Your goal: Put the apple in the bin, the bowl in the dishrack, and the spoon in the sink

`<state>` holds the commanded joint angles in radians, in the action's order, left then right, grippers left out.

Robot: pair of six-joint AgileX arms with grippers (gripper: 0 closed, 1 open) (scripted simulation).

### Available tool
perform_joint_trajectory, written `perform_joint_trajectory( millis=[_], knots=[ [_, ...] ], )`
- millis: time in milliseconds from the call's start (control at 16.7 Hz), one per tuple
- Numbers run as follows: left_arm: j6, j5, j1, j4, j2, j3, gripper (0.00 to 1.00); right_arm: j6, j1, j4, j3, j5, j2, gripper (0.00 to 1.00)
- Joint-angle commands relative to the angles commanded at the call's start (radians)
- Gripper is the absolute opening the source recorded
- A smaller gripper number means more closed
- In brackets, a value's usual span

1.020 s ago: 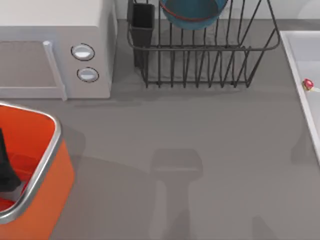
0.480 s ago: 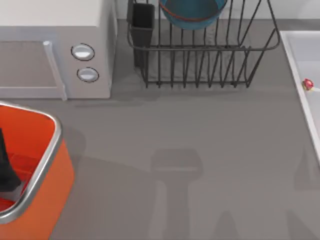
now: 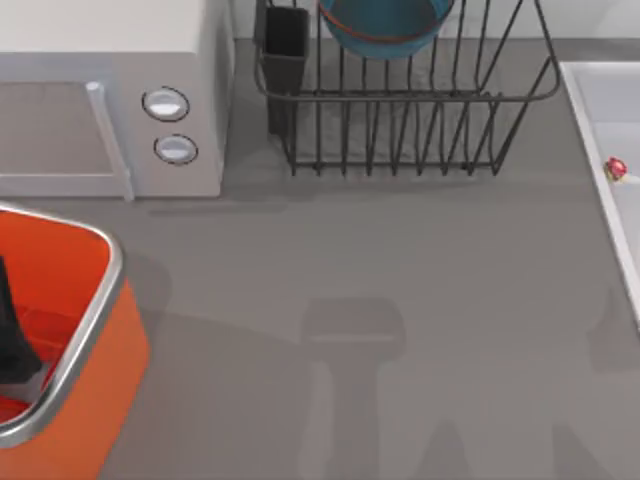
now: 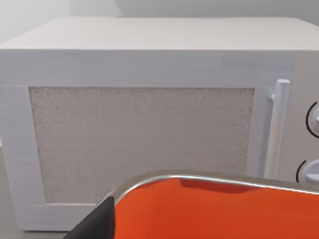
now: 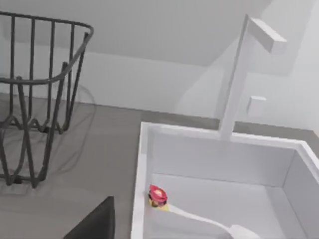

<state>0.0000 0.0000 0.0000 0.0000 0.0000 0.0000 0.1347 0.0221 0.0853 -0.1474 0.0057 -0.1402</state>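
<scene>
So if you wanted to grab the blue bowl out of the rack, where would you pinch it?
Probably at its rim, coming down from above. The bowl sits open side up between the upright bars of the dishrack, so the bars block the sides and only the top is open. A pincer could likely clamp the thin rim there.

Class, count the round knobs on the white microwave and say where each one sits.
2. Both are on the microwave front panel, right of its door handle: one knob farther back, the other knob nearer the bin.
</scene>
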Motion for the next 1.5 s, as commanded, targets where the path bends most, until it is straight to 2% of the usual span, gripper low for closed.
perform_joint_trajectory(
  millis=[300, 960, 1200, 1500],
  knots=[
    [0.000, 0.000, 0.000, 0.000, 0.000, 0.000, 1.00, 0.318, 0.061, 0.217, -0.407, 0.011, -0.354, 1.00],
    [0.000, 0.000, 0.000, 0.000, 0.000, 0.000, 1.00, 1.192, 0.177, 0.904, -1.705, 0.025, -1.519, 1.00],
    [0.000, 0.000, 0.000, 0.000, 0.000, 0.000, 1.00, 1.416, 0.186, 1.130, -2.067, 0.015, -1.919, 1.00],
    [0.000, 0.000, 0.000, 0.000, 0.000, 0.000, 1.00, 1.594, 0.179, 1.345, -2.425, -0.021, -2.332, 1.00]
  ],
)
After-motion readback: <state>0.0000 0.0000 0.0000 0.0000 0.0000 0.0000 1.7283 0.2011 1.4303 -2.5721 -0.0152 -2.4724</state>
